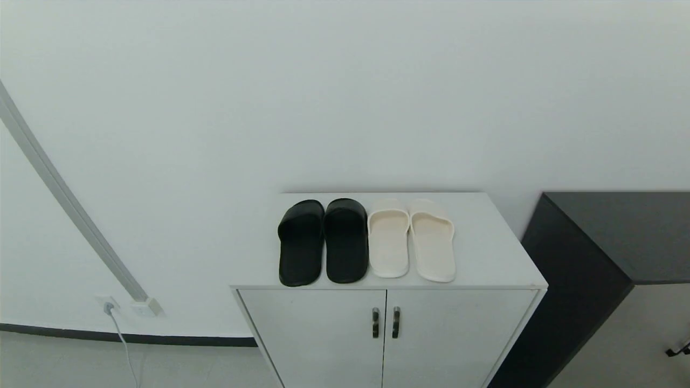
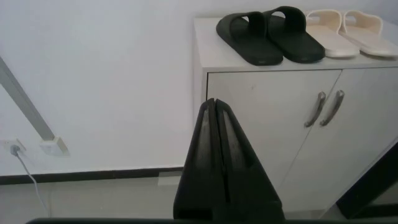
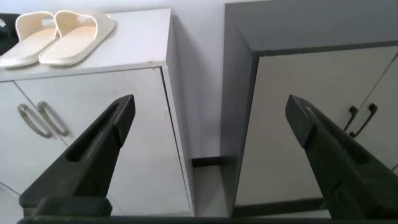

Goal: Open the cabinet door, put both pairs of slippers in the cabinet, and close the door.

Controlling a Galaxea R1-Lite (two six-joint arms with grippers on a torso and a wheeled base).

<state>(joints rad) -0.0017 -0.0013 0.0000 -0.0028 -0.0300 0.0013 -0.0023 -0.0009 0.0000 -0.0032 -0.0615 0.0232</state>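
Left wrist view: your left tool (image 2: 215,106), clenched, faces the cabinet (image 2: 267,118); your right tool (image 3: 209,107) gapes; slippers (image 1: 345,242) sit twelve o'clock of handles (image 1: 375,322).

White wall (image 1: 345,81) takes up the upper frame. A grey cable duct (image 1: 64,194) runs diagonally from the left edge down to a small junction box (image 1: 146,307) at lower left. Just left of the box is a wall socket (image 1: 108,304) with a plug in it. A white cord (image 1: 125,345) hangs from the socket to the bottom edge. A black skirting strip (image 1: 129,339) follows the foot of the wall, with pale floor (image 1: 59,366) below it.

On the right side of the frame stands a dark unit (image 1: 620,231) with a black top and side and a light grey front (image 1: 636,334). The right wrist view shows two doors on that front, with thin black handles (image 3: 354,120) side by side at the seam.
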